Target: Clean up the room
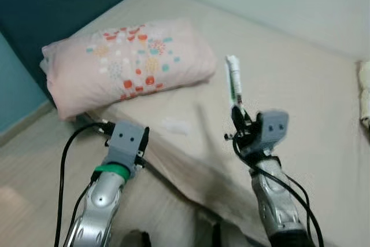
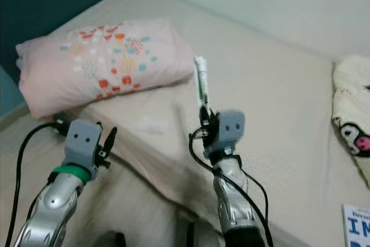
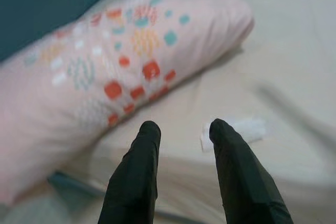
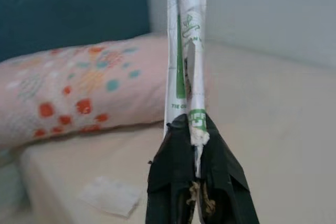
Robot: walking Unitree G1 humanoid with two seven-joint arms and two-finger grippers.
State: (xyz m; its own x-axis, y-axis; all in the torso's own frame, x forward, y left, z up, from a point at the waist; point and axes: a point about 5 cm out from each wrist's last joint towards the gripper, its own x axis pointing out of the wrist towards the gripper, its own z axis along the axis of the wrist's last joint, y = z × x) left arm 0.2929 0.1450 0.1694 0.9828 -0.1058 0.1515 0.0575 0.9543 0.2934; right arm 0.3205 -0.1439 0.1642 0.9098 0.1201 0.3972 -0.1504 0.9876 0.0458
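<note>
- A robot with two silver arms stood at the corner of a bed (image 1: pixel 300 85) covered in a plain beige sheet, looking down at it.
- Its right claw (image 4: pixel 195 145) was raised over the mattress, its two black fingers pinched together on the bottom end of a thin white-and-green wrapper (image 1: pixel 233 79).
- The wrapper stood nearly upright above the claw, long and narrow, with green printing along it; the lettering was too small to read.
- It looked very light, flimsy and crinkly. Held by one end it seemed likely to flop or slide out, so a firm pinch low on the strip, as here, seemed the safest hold.
- The left claw (image 3: pixel 181 135) hung lower, near the bed's edge, with its fingers apart and holding nothing.
- Just ahead of that open claw a small flat scrap of white paper (image 1: pixel 175 125) lay on the sheet. It looked thin and limp, probably awkward to lift off soft cloth, and best taken by an edge.
- A pink pillow (image 1: pixel 124 62) dotted with orange and teal lay across the head of the bed, against a dark teal wall.
- A folded cream cloth rested at the bed's far right.
</note>
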